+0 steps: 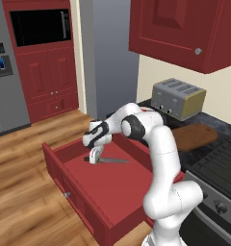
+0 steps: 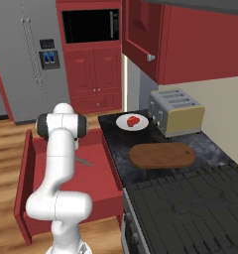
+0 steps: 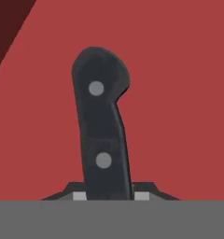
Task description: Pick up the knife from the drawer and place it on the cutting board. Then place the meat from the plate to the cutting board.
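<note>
Jaws (image 1: 94,158) pinched on the knife (image 3: 102,135) handle, low in the drawer (image 1: 108,192); blade running sideways, away from jaws. Cutting board (image 2: 162,155) beyond, up on worktop (image 2: 210,144).

Red cabinets (image 1: 185,29), wooden floor (image 1: 21,158)

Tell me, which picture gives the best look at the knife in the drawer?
The hand view: the knife shows its black riveted handle close up, with the gripper shut on it. The left base view shows the whole knife small, lying in the drawer. The right base view gives a sliver of blade beside the arm.
</note>
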Tool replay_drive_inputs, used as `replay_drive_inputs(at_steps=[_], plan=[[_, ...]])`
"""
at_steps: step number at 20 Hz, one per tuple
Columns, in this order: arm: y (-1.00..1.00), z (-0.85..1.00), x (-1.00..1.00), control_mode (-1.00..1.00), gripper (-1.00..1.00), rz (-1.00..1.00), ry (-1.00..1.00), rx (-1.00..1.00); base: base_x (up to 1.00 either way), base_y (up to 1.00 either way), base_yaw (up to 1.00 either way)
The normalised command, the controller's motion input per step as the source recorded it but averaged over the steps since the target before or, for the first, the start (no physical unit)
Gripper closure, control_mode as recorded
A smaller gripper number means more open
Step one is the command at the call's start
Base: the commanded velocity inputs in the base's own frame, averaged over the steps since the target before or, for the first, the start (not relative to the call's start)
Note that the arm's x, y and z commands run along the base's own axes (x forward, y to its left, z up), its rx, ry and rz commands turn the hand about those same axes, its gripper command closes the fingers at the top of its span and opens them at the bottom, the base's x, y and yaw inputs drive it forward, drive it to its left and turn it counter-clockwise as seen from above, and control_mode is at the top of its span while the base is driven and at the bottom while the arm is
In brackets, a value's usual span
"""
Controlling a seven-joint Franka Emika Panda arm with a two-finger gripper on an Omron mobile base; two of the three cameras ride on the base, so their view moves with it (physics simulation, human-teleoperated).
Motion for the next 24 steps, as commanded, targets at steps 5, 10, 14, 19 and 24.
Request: replay_drive_inputs(at_steps=[5,10,14,19,24], plan=[[0.09,0.48,-0.42,-1.00,1.00,-0.42,0.00,-0.12,0.00,0.00,0.00],[0.00,0.54,-0.49,-1.00,1.00,-0.47,0.00,-0.07,0.00,0.00,0.00],[0.01,0.62,-0.55,-1.00,1.00,-0.44,0.02,-0.01,0.00,0.00,0.00],[0.07,0.45,-0.68,-1.00,1.00,-0.44,-0.02,-0.05,0.00,0.00,0.00],[0.17,0.50,-0.82,-1.00,1.00,-0.41,-0.05,-0.12,0.00,0.00,0.00]])
